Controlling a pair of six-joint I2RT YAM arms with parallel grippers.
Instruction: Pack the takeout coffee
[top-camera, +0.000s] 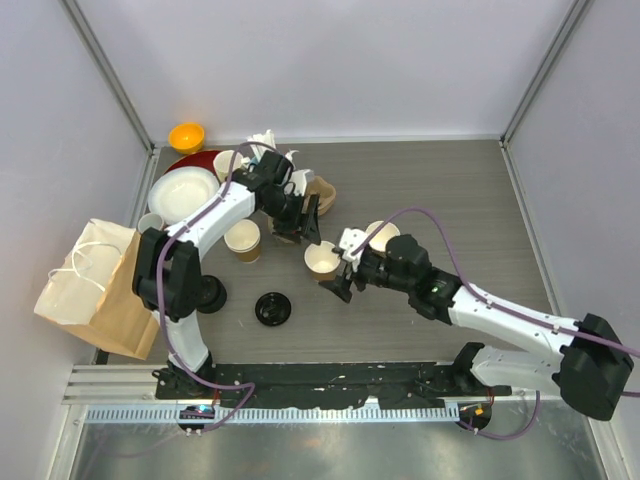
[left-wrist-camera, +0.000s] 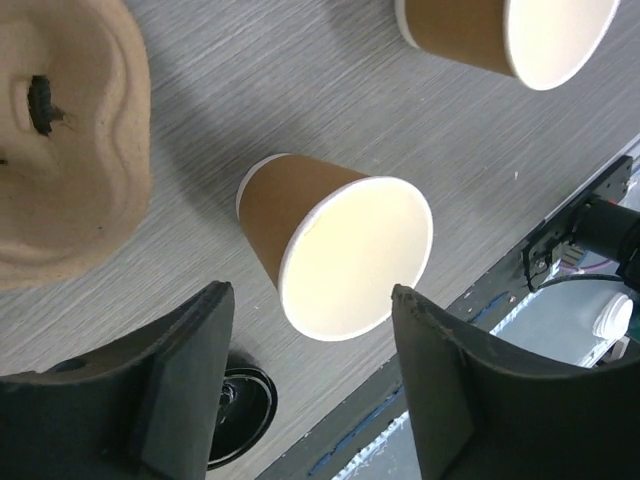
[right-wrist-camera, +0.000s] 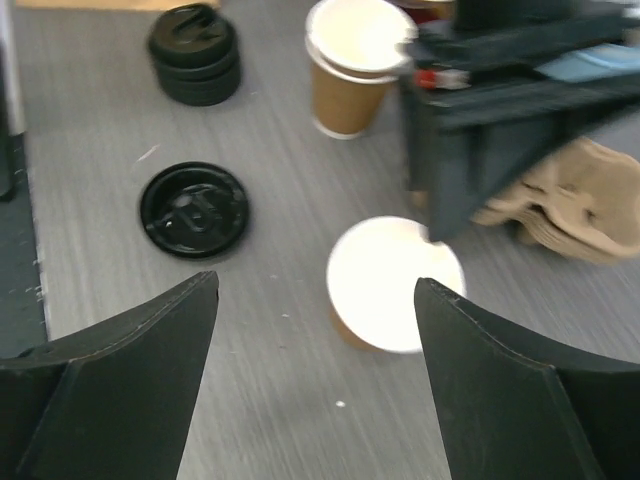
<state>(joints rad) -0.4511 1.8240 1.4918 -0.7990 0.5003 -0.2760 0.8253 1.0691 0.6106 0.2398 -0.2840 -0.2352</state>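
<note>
Hovering both hands over the middle of the bench (top-camera: 450, 200) right now. My left hand (left-wrist-camera: 308, 295) has its fingers spread apart and grips nothing. A lidless kraft paper cup (left-wrist-camera: 340, 250) stands upright just ahead of them, touching neither pad as far as I can see. My right hand (right-wrist-camera: 315, 283) is spread wide too and is empty, with that same cup open-mouthed between its fingers, seen from above. From the top camera the two hands sit on either side of it, close in. A second cup (top-camera: 243, 240) stands to the left, also uncovered, and a third cup (top-camera: 383, 235) stands just behind my right wrist. One loose black sip lid (right-wrist-camera: 195, 208) lies flat nearer the front edge, with a stack of lids (right-wrist-camera: 195, 55) further left. The pulp cup carrier (left-wrist-camera: 60, 150) rests beside my left hand. The brown paper bag (top-camera: 95, 290) stands at the far left edge.
</note>
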